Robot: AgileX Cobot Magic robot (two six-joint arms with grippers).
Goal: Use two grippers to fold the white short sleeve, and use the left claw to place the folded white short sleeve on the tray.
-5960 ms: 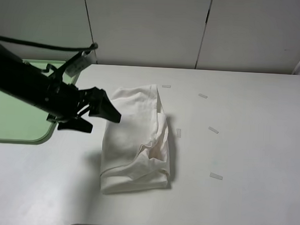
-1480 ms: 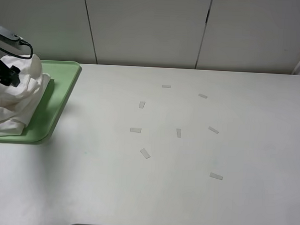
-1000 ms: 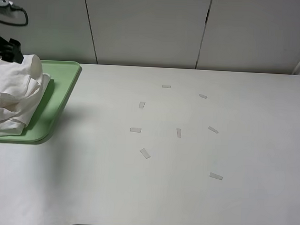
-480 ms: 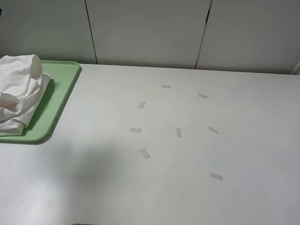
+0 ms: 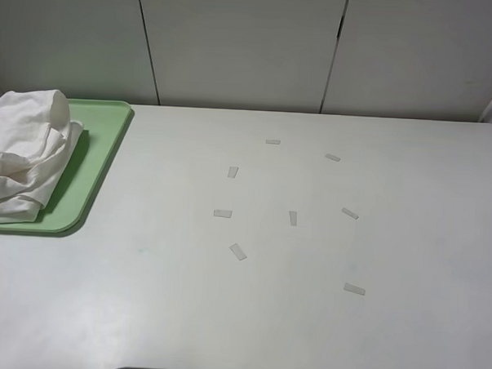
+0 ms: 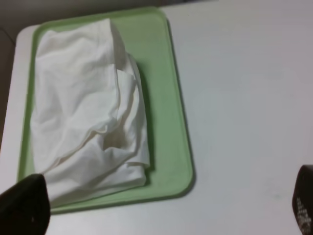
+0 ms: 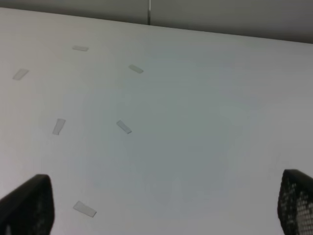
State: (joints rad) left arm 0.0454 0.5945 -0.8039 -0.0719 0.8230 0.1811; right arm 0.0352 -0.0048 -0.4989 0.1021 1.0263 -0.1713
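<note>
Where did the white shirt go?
The shirt lies bunched on the green tray at the far left edge of the high view, well away from the tape strips mid-table.

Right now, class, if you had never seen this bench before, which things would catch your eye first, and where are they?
The white short sleeve lies bunched and wrinkled on the pale green tray at the table's far left edge. Small white tape strips are scattered over the middle of the white table. In the left wrist view, the left claw hangs open above the tray.
</note>
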